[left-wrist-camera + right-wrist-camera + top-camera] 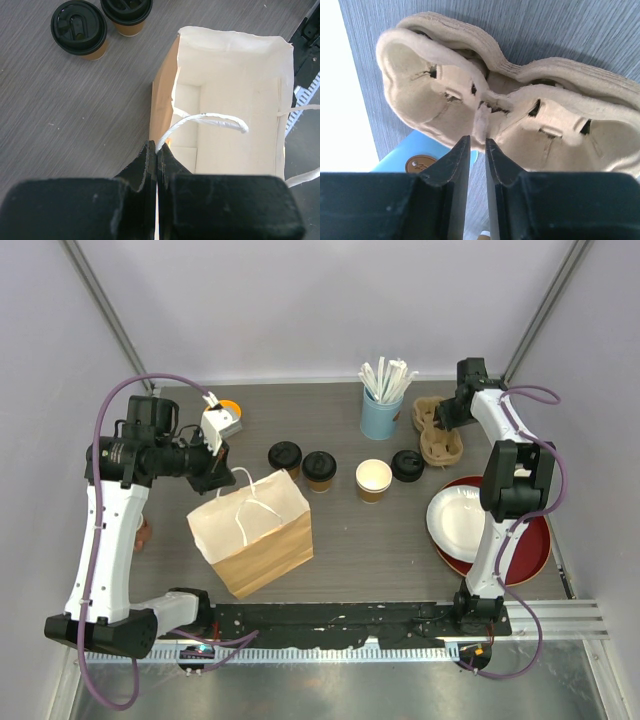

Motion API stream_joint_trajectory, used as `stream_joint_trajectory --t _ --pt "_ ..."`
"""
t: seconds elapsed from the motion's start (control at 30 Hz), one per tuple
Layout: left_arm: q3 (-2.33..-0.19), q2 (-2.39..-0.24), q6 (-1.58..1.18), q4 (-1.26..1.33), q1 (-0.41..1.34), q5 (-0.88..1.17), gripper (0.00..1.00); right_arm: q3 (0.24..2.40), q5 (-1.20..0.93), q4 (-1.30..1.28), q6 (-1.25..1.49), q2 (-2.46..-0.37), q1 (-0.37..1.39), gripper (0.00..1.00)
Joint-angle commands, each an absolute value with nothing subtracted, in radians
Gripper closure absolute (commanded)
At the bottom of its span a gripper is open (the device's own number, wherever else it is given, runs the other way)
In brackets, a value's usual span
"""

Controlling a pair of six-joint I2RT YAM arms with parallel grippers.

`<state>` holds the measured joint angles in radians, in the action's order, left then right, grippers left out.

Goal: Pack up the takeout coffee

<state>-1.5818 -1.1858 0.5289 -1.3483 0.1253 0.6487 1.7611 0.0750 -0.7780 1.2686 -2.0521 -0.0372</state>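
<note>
Cups with lids stand side by side at the middle of the surface (360, 540): the left cup (285, 457) and the right cup (319, 469). An open cup (373, 480), white inside, stands to their right, and a loose lid (407, 465) lies just beside it.

The left wrist view shows the left cup (80, 27) whole, but the right cup (127, 12) is cut off by the top edge. This view looks into the bag (230, 65), and no cup is seen in the white inside that shows. From above, the bag (255, 540) shows its white inside and its brown side.

The left hand (157, 150) is fully closed on the bag's white handle (210, 118), which comes out between the fingers.

From above, the right hand (445, 420) partly hides the carrier (440, 445). In its own view, the right hand (478, 142) has its fingers a little apart, with the middle ridge of the carrier (425, 95) between the tips. I cannot tell if they press it. A blue shape (405, 155) under the carrier is hard to make out.

An orange thing (229, 407) is half hidden behind the left wrist.
</note>
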Motion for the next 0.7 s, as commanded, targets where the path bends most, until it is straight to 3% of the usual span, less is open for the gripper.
stream_joint_trajectory --t 0.0,0.03,0.07,0.3,0.43,0.57,0.67 --pt "-1.588 -1.164 0.545 -1.424 0.130 0.653 1.00 1.767 0.068 -0.758 1.267 -2.023 -0.041 0.78" --pt "-1.588 -1.164 0.543 -1.424 0.130 0.653 1.00 1.767 0.069 -0.759 1.266 -2.022 -0.041 0.84" --pt "-1.589 -1.164 0.545 -1.422 0.130 0.653 1.00 1.767 0.077 -0.758 1.266 -2.017 -0.040 0.99" --pt "-1.586 -1.163 0.548 -1.424 0.130 0.650 1.00 1.788 0.077 -0.755 1.226 -2.014 -0.040 0.99" --pt "-1.585 -1.163 0.548 -1.422 0.130 0.650 1.00 1.937 0.098 -0.796 0.987 -2.063 -0.005 0.69" --pt "-1.577 -1.157 0.551 -1.419 0.130 0.644 1.00 2.161 0.170 -0.912 0.622 -2.144 0.089 0.59" --pt "-1.566 -1.147 0.564 -1.420 0.129 0.632 1.00 2.189 0.227 -0.913 0.331 -2.160 0.158 0.55"
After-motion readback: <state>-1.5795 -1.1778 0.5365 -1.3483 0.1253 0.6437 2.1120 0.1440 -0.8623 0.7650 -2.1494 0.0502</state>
